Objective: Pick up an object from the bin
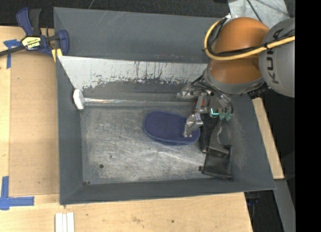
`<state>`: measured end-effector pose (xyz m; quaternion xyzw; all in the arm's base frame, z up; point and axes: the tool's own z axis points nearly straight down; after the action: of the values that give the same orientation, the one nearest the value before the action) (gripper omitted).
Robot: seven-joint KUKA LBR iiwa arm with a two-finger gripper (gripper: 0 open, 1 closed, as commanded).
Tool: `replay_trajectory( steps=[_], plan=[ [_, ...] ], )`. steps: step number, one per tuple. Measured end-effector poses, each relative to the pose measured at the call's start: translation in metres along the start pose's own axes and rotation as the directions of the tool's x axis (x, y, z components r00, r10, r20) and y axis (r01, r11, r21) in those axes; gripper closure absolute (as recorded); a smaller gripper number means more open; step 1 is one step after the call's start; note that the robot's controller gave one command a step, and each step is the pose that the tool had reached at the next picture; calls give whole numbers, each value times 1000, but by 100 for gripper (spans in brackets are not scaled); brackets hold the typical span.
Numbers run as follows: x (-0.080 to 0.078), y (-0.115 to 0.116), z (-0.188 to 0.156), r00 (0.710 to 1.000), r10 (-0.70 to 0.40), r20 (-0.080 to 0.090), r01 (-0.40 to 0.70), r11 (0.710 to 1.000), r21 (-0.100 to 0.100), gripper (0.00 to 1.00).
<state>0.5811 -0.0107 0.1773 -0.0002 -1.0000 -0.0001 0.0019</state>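
Inside a grey metal bin [70,146] seen from above, the landmark is a dark blue, oval, soft-looking pad with a mesh-like surface [165,127], lying flat on the scuffed floor a little right of centre. Well to the left of the pad, against the foot of the bin's left wall, sits a small white stubby piece [78,98]; from it a long, pale, shiny strip [130,99], possibly a clear rod, runs rightward along the back of the floor, passing behind the pad without touching it. At the pad's right end the robot's two-finger gripper [195,130] is down near the floor, a silvery metal part resting against or just over the pad's rim; whether the gripper is open or closed cannot be told, and the pad is not seen held. Just right of the pad and toward the front, in the bin's front right corner, lies a black, blocky, angular object [217,165], close beside the gripper. Above and to the right of the pad bulges the arm's rounded orange wrist cover [235,50], looped by a yellow cable.
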Motion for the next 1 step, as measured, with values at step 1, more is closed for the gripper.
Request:
replay_trajectory(
  steps=[1],
  plan=[
    [4,-12,104,959,283,4,-283,959,-3,0]
  ],
)
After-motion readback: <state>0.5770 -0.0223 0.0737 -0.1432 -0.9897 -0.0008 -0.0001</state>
